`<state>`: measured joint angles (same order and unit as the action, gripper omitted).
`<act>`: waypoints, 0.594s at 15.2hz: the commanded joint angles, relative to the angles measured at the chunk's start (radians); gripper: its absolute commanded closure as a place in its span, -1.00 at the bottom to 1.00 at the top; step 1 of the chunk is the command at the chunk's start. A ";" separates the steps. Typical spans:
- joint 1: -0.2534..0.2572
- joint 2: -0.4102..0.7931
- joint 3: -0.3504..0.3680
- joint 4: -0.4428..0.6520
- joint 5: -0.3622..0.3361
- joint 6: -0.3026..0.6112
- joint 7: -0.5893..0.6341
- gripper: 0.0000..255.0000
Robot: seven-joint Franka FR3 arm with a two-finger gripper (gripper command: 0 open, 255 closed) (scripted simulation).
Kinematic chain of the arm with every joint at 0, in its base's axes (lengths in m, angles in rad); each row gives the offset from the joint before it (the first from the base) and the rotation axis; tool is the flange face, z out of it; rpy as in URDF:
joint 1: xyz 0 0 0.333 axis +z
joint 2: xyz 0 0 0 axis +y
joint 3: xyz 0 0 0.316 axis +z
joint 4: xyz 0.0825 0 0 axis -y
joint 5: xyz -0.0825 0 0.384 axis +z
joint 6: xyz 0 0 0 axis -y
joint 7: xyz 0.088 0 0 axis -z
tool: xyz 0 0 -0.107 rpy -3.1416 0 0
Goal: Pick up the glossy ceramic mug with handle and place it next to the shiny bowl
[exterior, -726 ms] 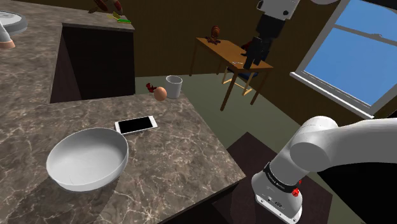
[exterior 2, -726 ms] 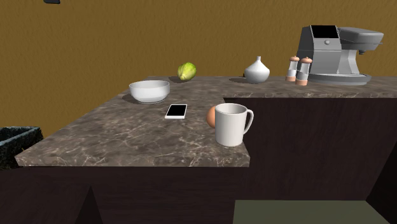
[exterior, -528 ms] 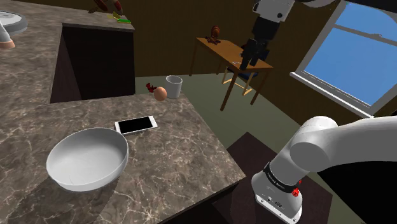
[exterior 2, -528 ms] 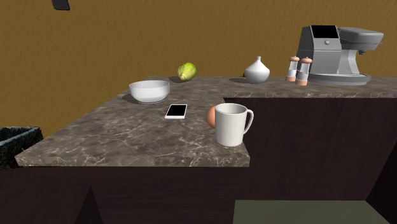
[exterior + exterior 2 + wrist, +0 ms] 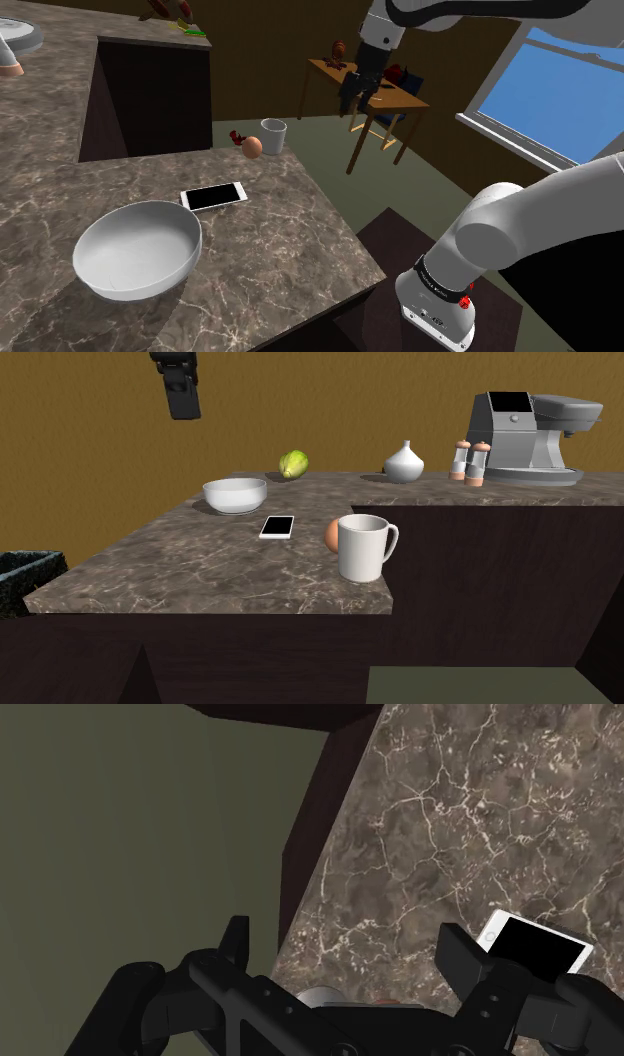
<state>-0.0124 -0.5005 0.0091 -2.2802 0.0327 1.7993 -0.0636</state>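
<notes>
Mug stands on the marbled brown counter's corner, centre frame, with the bowl well behind. Gripper, fingers apart, hangs upper left against an ochre wall.

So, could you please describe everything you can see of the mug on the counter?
The mug is plain white and glossy, a straight-sided cylinder with an open top and a loop handle on the second exterior view's right. It stands upright near the corner of the marbled brown counter. An orange-brown egg-like thing sits close beside it; contact cannot be told. The gripper hangs high up, well apart from it.
</notes>
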 commanded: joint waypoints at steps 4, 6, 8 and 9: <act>-0.002 0.178 0.007 0.056 0.008 0.126 0.026 -1.00; -0.003 0.251 0.009 0.091 0.011 0.166 0.035 -1.00; -0.003 0.326 0.010 0.131 0.012 0.201 0.043 -1.00; -0.004 0.363 0.010 0.153 0.013 0.218 0.047 -1.00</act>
<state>-0.0159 -0.1803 0.0178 -2.1508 0.0449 1.9960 -0.0219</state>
